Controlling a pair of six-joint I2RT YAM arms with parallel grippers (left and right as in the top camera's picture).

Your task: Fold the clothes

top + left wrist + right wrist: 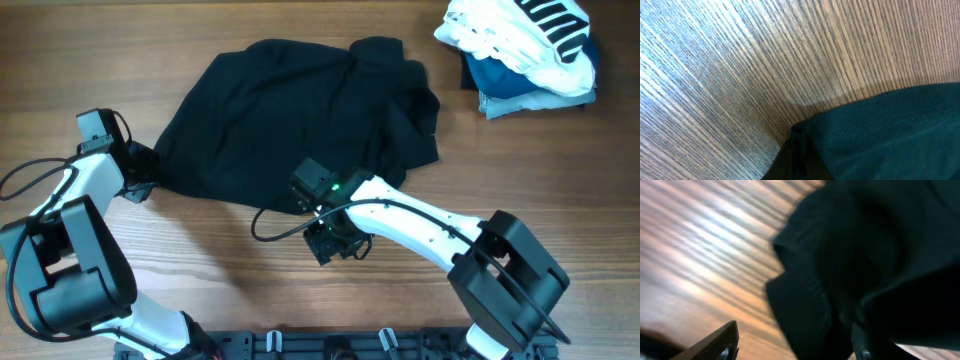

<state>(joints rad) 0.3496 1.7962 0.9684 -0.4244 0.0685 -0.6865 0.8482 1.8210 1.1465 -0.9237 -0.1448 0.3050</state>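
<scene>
The clothes, a single large black garment, lay rumpled across the middle of the far half of the wooden table, with its lower left corner drawn out to a point. The left claw sat at that corner with its jaws pressed together, pinching the edge of the fabric. In its wrist view the dark cloth came in from the right edge across the lower right to the bottom centre of the frame, where it bunched in a small fold, and the fingers themselves could not be made out. The right claw sat low at the near hem of the garment, just past its edge, with its jaws spread wide. In its wrist view the two fingertips stood far apart at the bottom corners and a loose lobe of black cloth hung between them. The left tip stood clear of the cloth with bare wood showing between, and the right tip lay close against it, so nothing was gripped. In the far right corner a white striped garment rested on a folded blue garment, well apart from the clothes.
</scene>
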